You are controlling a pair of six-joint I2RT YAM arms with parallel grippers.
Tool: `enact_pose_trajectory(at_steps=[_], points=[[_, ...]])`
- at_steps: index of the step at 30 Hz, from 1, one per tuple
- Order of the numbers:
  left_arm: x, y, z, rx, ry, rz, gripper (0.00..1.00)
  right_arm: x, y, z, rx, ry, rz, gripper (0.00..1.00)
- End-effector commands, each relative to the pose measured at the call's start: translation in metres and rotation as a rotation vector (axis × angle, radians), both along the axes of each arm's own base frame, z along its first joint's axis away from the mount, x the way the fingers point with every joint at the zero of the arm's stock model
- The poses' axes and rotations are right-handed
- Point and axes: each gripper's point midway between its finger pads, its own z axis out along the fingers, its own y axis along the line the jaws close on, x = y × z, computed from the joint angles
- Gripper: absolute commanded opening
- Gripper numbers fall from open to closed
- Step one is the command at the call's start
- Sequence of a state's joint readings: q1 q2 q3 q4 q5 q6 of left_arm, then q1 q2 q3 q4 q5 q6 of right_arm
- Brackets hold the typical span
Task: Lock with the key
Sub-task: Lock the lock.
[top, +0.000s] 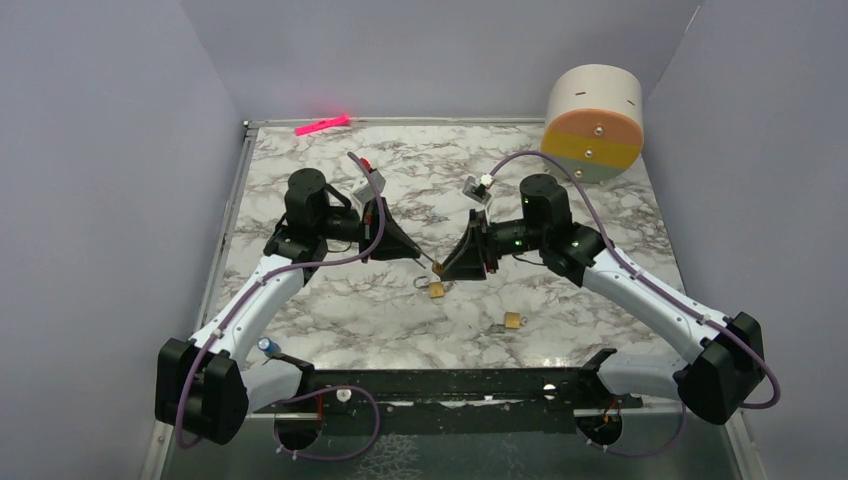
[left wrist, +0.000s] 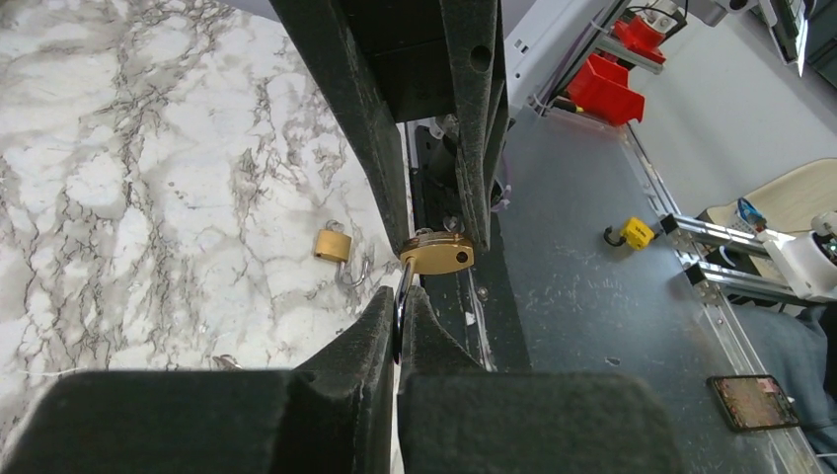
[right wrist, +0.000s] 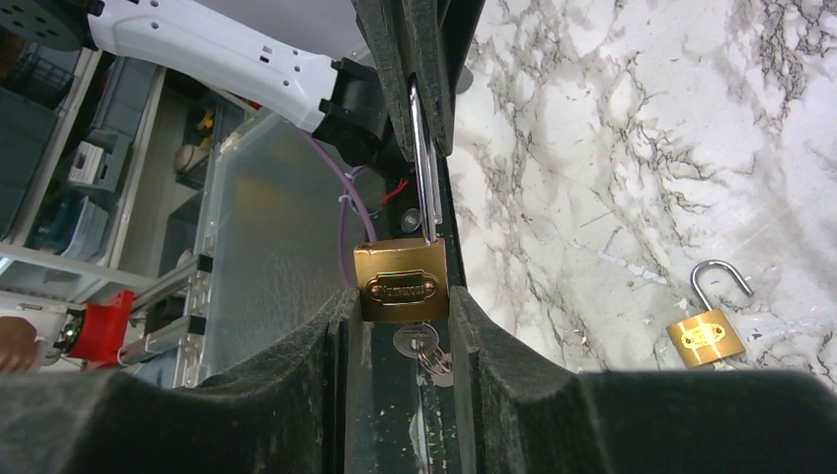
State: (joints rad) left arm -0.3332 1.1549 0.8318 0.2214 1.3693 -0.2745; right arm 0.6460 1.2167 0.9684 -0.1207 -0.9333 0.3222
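Far back on the left of the marble counter: a pink marker. Mid-counter, held off the surface: the silver shackle, pinched edge-on in the narrow left claw. Just right of that, at the fingertips of the opening right claw: the brass padlock. Seated in its underside, between the right fingers: the key, with a small ring attached. Lying on the counter just beneath: an open padlock. Further right and nearer: a spare padlock.
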Motion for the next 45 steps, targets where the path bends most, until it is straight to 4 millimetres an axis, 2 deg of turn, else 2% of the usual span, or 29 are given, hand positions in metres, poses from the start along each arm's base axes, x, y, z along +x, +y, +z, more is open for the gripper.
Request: enact_pose_trajectory(at_steps=[1, 9, 11, 15, 21, 24, 27, 30, 32, 35, 41, 45], points=[[-0.006, 0.000, 0.002, -0.004, -0.020, -0.024, 0.00, 0.013, -0.001, 0.004, 0.003, -0.044, -0.065, 0.39], [0.007, -0.002, -0.004, 0.019, 0.021, 0.041, 0.00, 0.042, -0.008, -0.013, -0.081, -0.117, -0.216, 0.42], [0.013, -0.004, -0.006, 0.026, 0.034, 0.062, 0.00, 0.046, -0.009, -0.017, -0.090, -0.140, -0.227, 0.49], [0.028, -0.007, -0.006, 0.034, 0.037, 0.116, 0.00, 0.051, -0.008, -0.021, -0.087, -0.172, -0.237, 0.73], [0.053, -0.010, -0.001, 0.030, 0.020, 0.227, 0.00, 0.061, -0.006, 0.002, -0.031, -0.259, -0.271, 0.83], [0.064, -0.011, 0.004, 0.008, 0.013, 0.276, 0.00, 0.073, -0.016, 0.018, 0.015, -0.315, -0.329, 0.86], [0.073, -0.011, 0.010, -0.011, 0.000, 0.312, 0.00, 0.090, -0.040, 0.029, 0.093, -0.318, -0.391, 0.88], [0.080, -0.010, 0.016, -0.028, -0.010, 0.343, 0.00, 0.106, -0.069, 0.034, 0.182, -0.290, -0.436, 0.89], [0.082, -0.009, 0.023, -0.050, -0.022, 0.359, 0.00, 0.112, -0.078, 0.030, 0.228, -0.250, -0.427, 0.89], [0.087, -0.007, 0.031, -0.086, -0.025, 0.388, 0.00, 0.117, -0.074, 0.025, 0.259, -0.218, -0.386, 0.89], [0.095, -0.005, 0.044, -0.156, -0.002, 0.447, 0.00, 0.115, -0.063, 0.035, 0.326, -0.258, -0.306, 0.89], [0.096, -0.003, 0.056, -0.210, 0.003, 0.475, 0.00, 0.114, -0.055, 0.035, 0.325, -0.285, -0.278, 0.89]])
